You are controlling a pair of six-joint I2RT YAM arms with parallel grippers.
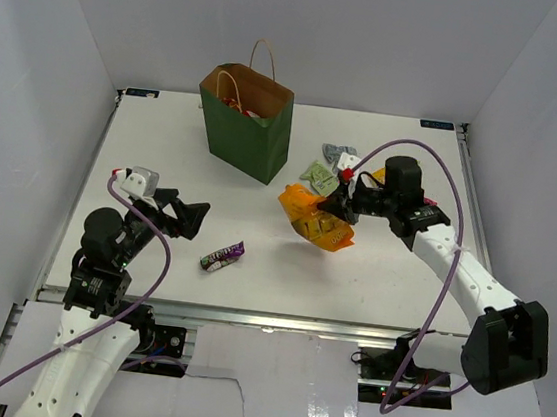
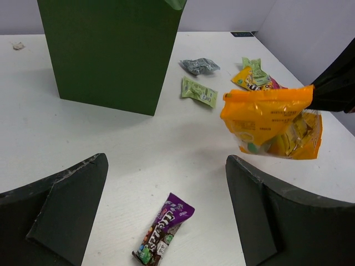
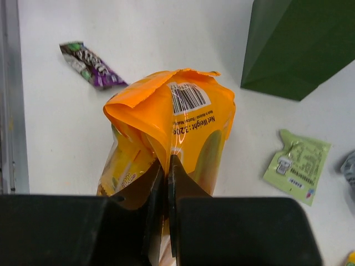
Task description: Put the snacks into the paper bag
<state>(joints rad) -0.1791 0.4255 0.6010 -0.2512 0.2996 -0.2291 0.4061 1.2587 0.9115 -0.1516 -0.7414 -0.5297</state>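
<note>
**Orange bag caught in the right end effector's pinch**

The right end effector (image 3: 166,183) has its jaws clamped tight on the orange bag (image 3: 172,127). It is a glossy, crinkled plastic pouch with a white barcode panel, folded over at the pinch and held just right of the paper bag (image 1: 248,125). That bag stands upright at the far middle of the bench (image 1: 164,155), matte dark green outside and brown kraft inside, with twisted tan loop handles.

Over on the left, the left end effector (image 2: 166,166) hovers with jaws spread wide, gripping nothing, and the shiny purple bar (image 2: 163,227) lies flat beneath it. A flat light-green wrapper (image 2: 198,91) and a crumpled grey wrapper (image 2: 199,66) lie right of the paper bag, beyond the orange one. The bench is smooth and white, boxed in by plain pale walls (image 1: 329,33).
</note>
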